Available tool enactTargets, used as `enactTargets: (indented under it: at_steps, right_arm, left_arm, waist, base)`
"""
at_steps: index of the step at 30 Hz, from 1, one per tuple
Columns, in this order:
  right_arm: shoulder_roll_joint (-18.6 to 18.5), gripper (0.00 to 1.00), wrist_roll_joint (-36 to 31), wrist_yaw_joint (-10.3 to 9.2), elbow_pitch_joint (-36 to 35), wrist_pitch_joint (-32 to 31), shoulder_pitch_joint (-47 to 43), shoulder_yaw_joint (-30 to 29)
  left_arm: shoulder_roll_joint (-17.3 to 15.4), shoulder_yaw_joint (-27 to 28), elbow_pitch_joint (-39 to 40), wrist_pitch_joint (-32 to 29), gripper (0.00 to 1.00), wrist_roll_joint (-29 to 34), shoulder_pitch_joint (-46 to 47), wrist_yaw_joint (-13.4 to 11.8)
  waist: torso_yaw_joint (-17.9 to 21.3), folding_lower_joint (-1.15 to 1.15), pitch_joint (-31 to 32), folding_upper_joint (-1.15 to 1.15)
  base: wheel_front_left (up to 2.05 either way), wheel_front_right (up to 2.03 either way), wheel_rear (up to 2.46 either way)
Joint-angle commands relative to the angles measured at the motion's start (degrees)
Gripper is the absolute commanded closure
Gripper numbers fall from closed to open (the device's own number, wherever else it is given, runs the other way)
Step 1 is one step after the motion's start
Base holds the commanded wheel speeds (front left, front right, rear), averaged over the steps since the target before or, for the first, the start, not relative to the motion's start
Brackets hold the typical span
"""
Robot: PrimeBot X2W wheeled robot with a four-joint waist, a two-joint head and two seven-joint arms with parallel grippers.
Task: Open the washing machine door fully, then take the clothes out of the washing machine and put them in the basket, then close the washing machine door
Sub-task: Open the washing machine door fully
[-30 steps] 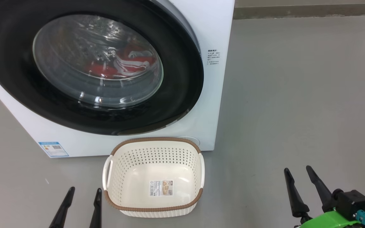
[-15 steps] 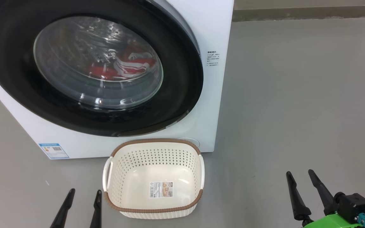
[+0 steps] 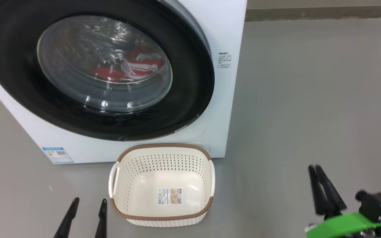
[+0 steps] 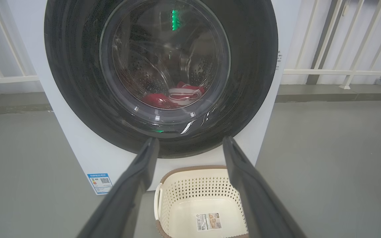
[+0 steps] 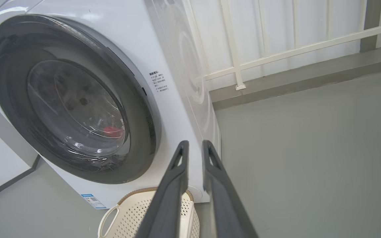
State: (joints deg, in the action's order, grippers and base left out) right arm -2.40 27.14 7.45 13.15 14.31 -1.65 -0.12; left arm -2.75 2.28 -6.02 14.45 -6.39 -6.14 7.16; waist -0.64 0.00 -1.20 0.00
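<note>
1. The washing machine door point(image 3: 190, 82) is seen shut flat against the front of the washing machine point(image 3: 230, 33). The opening step is judged not yet begun.
2. The clothes point(image 3: 137, 67), red with white stripes, are seen through the door glass, lying low in the drum.
3. The basket point(image 3: 164, 146) stands empty on the floor point(image 3: 309, 99) just in front of the machine, below the door. Its bottom is bare apart from a sticker.
4. The left gripper point(image 3: 89, 200) is held spread wide with nothing in it, low beside the basket and well apart from the door.
5. The right gripper point(image 3: 314, 168) is over bare floor to the right of the basket, with nothing between its fingers. They are drawn close together with a slim gap; whether they are fully clenched cannot be told, as they are blurred in the head view.
6. All is judged left to do: the door opened fully, the clothes moved to the basket, the door closed.
</note>
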Motion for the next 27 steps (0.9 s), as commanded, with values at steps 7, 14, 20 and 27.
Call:
enactTargets:
  at_steps: [7,14,20,27]
  right_arm:
    - [-0.49,1.00,6.86,0.03,-1.38,0.69,12.40,4.58]
    - [-1.02,1.00,15.33,0.03,2.41,0.69,23.01,7.28]
    - [-3.22,1.00,20.94,0.03,5.30,0.69,30.97,8.86]
    - [-6.86,1.00,29.11,0.03,9.22,0.48,40.17,12.00]
  left_arm:
    - [-0.14,0.06,0.98,0.55,0.00,-1.65,2.93,0.32]
    - [-0.13,-1.30,0.25,0.55,0.00,-3.12,4.88,0.32]
    - [-0.13,-2.83,-0.28,0.55,0.00,-3.94,7.08,0.33]
    - [-0.13,-3.33,-0.86,0.55,0.00,-5.24,9.49,0.33]
  waist:
    - [-1.87,0.00,-1.95,0.00]
    - [-4.65,0.00,-3.81,0.00]
    - [-7.54,0.00,-6.15,0.00]
    - [-9.97,0.00,-9.45,0.00]
  base:
    - [0.00,0.00,0.00]
    - [0.00,0.00,0.00]
    - [0.00,0.00,0.00]
    - [0.00,0.00,0.00]
